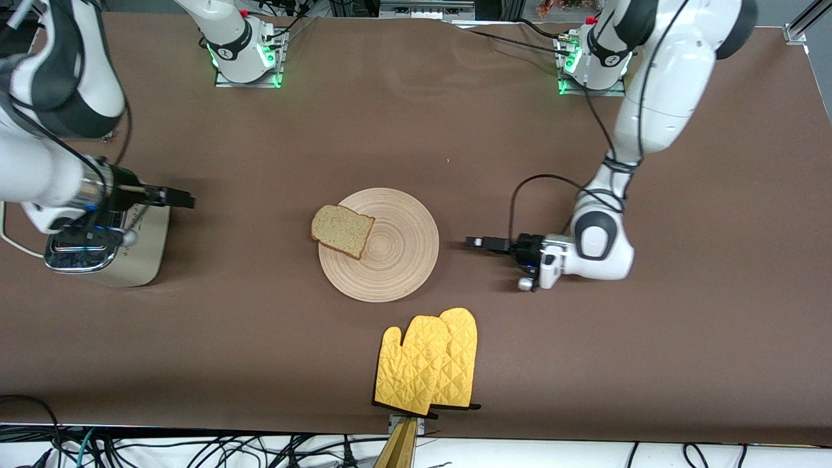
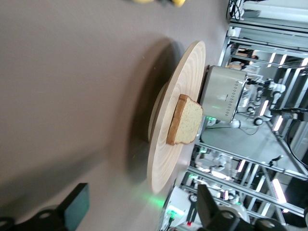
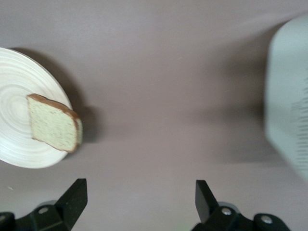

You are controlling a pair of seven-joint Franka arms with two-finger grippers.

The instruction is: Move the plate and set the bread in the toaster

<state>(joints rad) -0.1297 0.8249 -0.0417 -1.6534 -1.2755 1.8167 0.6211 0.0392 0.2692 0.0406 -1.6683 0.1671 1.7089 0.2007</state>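
The pale wooden plate (image 1: 396, 253) lies mid-table. The bread (image 1: 342, 230) lies on the plate's rim toward the right arm's end, overhanging the edge a little. The cream toaster (image 1: 140, 250) stands at the right arm's end of the table. My left gripper (image 1: 480, 242) is open and empty, low over the table beside the plate on the left arm's side, pointing at it. Its wrist view shows its own jaws (image 2: 142, 207), the plate (image 2: 163, 154), the bread (image 2: 185, 120) and the toaster (image 2: 224, 94). My right gripper (image 1: 184, 197) is open and empty over the table beside the toaster. Its wrist view shows its own jaws (image 3: 138, 197), the plate (image 3: 14, 96), the bread (image 3: 53, 129) and the toaster (image 3: 288, 120).
A pair of yellow oven mitts (image 1: 429, 361) lies nearer to the front camera than the plate, close to the table's edge. The brown tabletop (image 1: 260, 162) lies between toaster and plate. The toaster's white cord (image 1: 13, 240) runs off at the right arm's end.
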